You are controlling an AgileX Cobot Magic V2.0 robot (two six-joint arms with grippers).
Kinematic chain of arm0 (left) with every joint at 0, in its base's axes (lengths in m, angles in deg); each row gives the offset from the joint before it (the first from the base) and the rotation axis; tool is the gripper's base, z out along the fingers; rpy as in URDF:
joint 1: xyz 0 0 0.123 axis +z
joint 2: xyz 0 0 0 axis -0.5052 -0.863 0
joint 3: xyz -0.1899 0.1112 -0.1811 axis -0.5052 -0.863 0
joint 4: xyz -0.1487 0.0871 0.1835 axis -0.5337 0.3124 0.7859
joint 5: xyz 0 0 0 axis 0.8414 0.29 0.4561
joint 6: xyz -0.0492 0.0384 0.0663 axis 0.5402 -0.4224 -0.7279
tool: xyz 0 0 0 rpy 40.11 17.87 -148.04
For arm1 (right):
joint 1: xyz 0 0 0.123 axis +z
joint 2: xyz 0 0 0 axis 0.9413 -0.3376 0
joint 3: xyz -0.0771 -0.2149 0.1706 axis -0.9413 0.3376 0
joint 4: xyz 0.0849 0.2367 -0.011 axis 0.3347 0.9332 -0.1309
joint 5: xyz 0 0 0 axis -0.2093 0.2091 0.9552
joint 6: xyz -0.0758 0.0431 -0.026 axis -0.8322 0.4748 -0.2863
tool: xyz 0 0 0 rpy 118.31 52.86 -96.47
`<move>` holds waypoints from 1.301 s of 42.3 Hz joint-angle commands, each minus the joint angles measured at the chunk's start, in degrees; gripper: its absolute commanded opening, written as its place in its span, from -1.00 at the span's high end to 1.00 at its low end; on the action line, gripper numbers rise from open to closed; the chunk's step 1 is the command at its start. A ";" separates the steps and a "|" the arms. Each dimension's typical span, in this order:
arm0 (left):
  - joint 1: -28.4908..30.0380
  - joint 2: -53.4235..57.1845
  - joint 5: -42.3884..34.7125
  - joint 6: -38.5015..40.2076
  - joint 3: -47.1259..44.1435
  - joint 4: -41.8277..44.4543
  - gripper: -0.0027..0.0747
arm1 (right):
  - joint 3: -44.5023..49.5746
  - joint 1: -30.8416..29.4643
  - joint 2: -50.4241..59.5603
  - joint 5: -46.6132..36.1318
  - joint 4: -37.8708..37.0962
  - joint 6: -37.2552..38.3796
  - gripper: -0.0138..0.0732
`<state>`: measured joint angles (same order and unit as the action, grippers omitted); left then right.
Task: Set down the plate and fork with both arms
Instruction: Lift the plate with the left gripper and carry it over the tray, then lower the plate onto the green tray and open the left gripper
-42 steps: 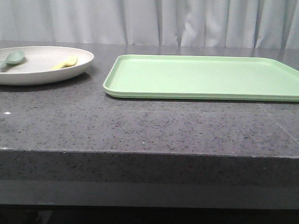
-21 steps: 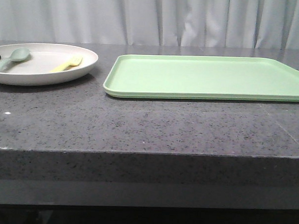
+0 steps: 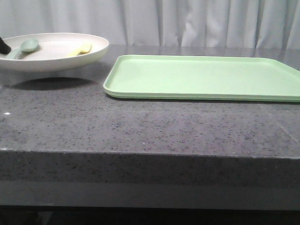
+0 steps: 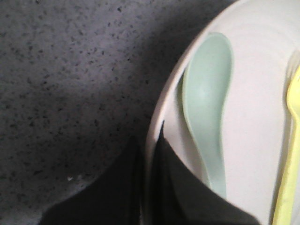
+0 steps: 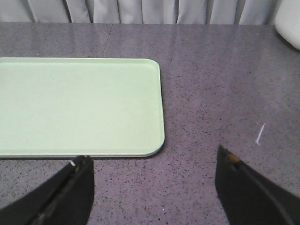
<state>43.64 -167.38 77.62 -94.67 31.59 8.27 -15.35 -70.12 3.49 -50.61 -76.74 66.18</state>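
Lifted clear of the countertop (image 3: 139,127) since a second ago: plate (image 3: 53,57), shadow beneath, hanging at nine o'clock of the green tray (image 3: 210,77). Left gripper (image 4: 149,154) pinching its rim. Inside, fork (image 3: 79,50) at three o'clock of spoon (image 3: 25,46). Right gripper (image 5: 152,187) spread wide, holding nothing.

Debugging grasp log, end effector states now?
Left end effector: closed on the rim of the round off-white plastic plate.
Right end effector: open, empty.

Staged test bench, speckled grey stone counter (image 3: 139,127), plain white curtain (image 3: 192,20) backdrop
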 commanded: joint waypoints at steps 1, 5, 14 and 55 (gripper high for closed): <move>-1.30 4.15 2.35 2.28 1.79 -5.05 0.98 | -2.02 0.10 -0.80 -4.55 -0.85 -0.32 -0.61; -2.45 4.15 2.35 3.92 2.52 -4.68 0.98 | -2.02 0.10 -0.80 -4.55 -0.85 -0.32 -0.61; -7.82 4.15 1.95 10.11 8.61 -1.58 0.98 | -2.02 0.10 -0.80 -4.55 -0.85 -0.32 -0.61; -39.09 -12.75 -4.03 40.22 34.37 11.56 0.98 | -2.02 0.10 -0.80 -3.88 -0.85 -0.32 -0.61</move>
<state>5.60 -184.47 77.52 -56.38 63.72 21.01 -15.35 -70.12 3.49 -50.18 -76.74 66.18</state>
